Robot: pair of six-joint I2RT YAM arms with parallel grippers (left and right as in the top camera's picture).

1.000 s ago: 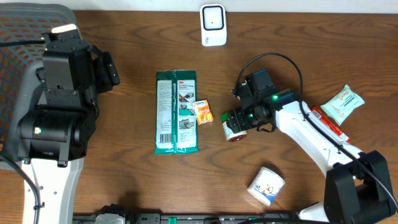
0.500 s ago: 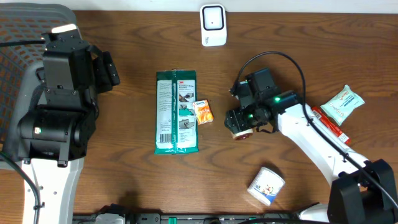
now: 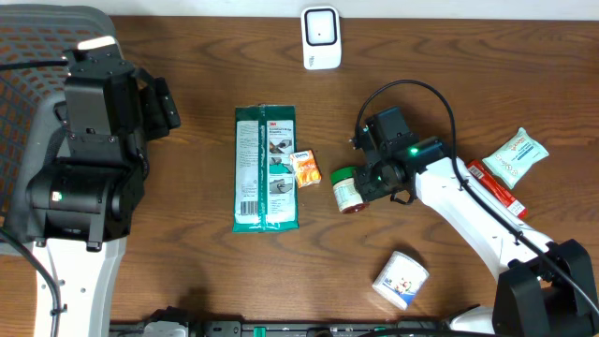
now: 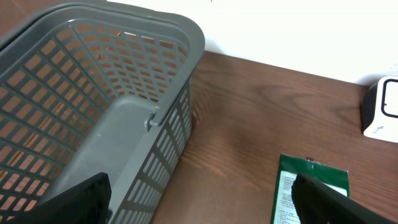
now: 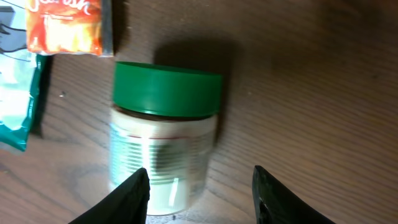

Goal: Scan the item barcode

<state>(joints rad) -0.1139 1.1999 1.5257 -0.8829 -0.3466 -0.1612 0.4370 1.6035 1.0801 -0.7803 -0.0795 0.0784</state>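
Observation:
A jar with a green lid (image 3: 345,188) lies on its side mid-table, also seen as the jar (image 5: 163,134) in the right wrist view, lid pointing away from the fingers. My right gripper (image 3: 368,181) (image 5: 199,177) is down at the jar's bottom end, jaws partly apart. Its left finger (image 5: 130,199) overlaps the jar's body and its right finger (image 5: 273,199) stands off over bare wood. The white scanner (image 3: 320,37) (image 4: 382,109) stands at the back edge. My left gripper (image 4: 199,205) hangs open and holds nothing beside the basket.
A green wipes pack (image 3: 267,168) (image 4: 311,186) and a small orange packet (image 3: 306,168) (image 5: 65,25) lie left of the jar. A white tub (image 3: 401,279) sits near the front. A green-white pouch (image 3: 514,157) and a red item (image 3: 496,187) are at right. The grey basket (image 4: 93,93) is at left.
The right gripper's jaws have narrowed and it has shifted slightly. The jar now shows more to its left, green lid visible. The left arm has not moved.

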